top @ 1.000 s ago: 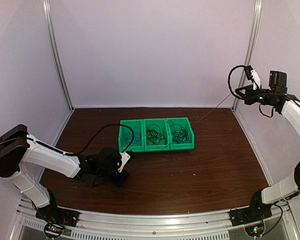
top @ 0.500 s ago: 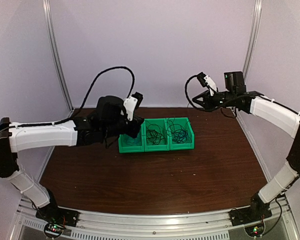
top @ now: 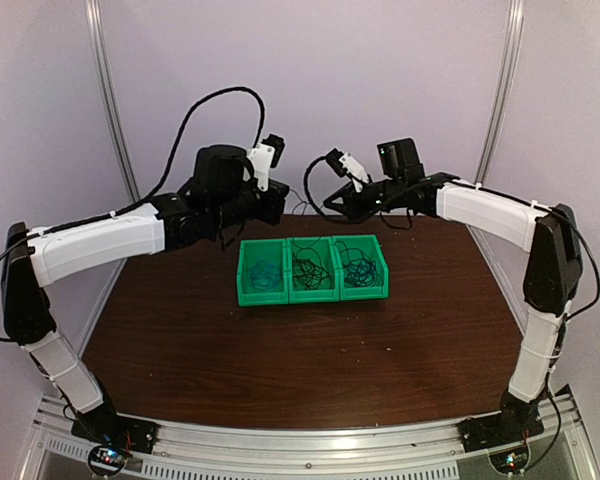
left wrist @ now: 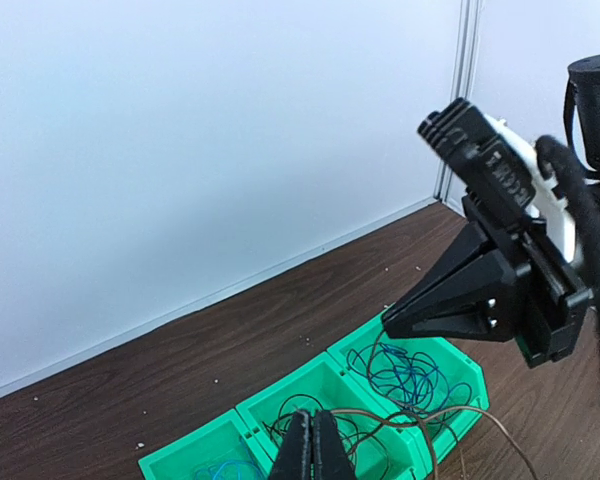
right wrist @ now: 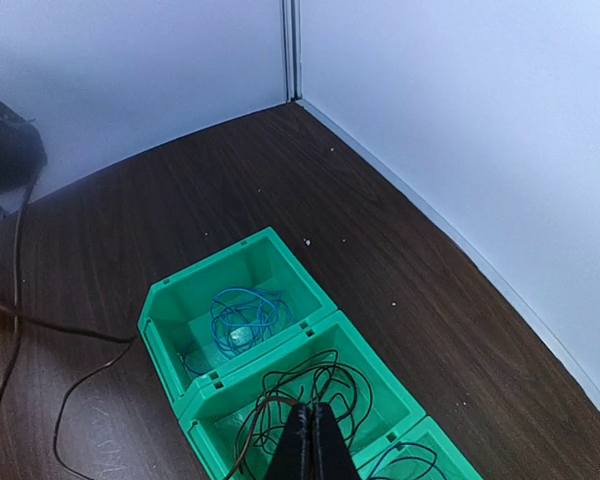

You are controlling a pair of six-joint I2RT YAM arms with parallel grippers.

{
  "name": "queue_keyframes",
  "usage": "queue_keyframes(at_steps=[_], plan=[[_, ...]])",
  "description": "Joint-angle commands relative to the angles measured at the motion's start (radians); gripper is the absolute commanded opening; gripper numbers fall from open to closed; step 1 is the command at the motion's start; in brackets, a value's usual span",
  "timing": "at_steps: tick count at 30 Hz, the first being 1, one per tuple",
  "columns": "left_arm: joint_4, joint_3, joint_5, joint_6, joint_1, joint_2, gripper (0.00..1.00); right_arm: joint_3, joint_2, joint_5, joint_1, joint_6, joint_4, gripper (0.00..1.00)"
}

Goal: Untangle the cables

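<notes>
- Where the fingers of the left gripper (left wrist: 313, 418) meet, no gap is seen: the jaws are pressed together. A thin brownish cable (left wrist: 375, 413) is seen arcing away to the right from just beside the tips. Whether it is pinched cannot be told.
- The right gripper (right wrist: 308, 412) is also seen with its jaws pressed together. Whether a strand is caught between them cannot be told.
- Both grippers are held in the air near the far side of the green bin (top: 290, 295), with their tips turned toward each other, near but apart.
- The bin is set on the dark wooden table (top: 310, 370) and is divided into three compartments side by side.
- In the left compartment a light blue cable (right wrist: 238, 318) is coiled.
- In the middle compartment loose black cables (right wrist: 302, 385) are tangled together.
- In the right compartment a darker blue tangle (left wrist: 405, 372) is heaped.
</notes>
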Motion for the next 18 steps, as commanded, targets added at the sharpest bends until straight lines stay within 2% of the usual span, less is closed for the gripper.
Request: queue_keyframes(at_steps=[1,10,15,18], plan=[[0.055,-0.004,0.006,0.003,0.019,0.024,0.00,0.092,0.079,0.041,0.049,0.024,-0.044,0.00],[0.078,-0.011,0.019,-0.046,0.043,0.078,0.00,0.172,0.221,0.089,0.134,0.017,-0.083,0.00],[0.106,-0.114,-0.046,-0.119,0.060,0.050,0.00,0.273,0.329,0.065,0.151,0.053,-0.107,0.00],[0.166,-0.192,-0.011,-0.166,0.077,0.042,0.00,0.290,0.352,0.085,0.153,0.055,-0.113,0.00]])
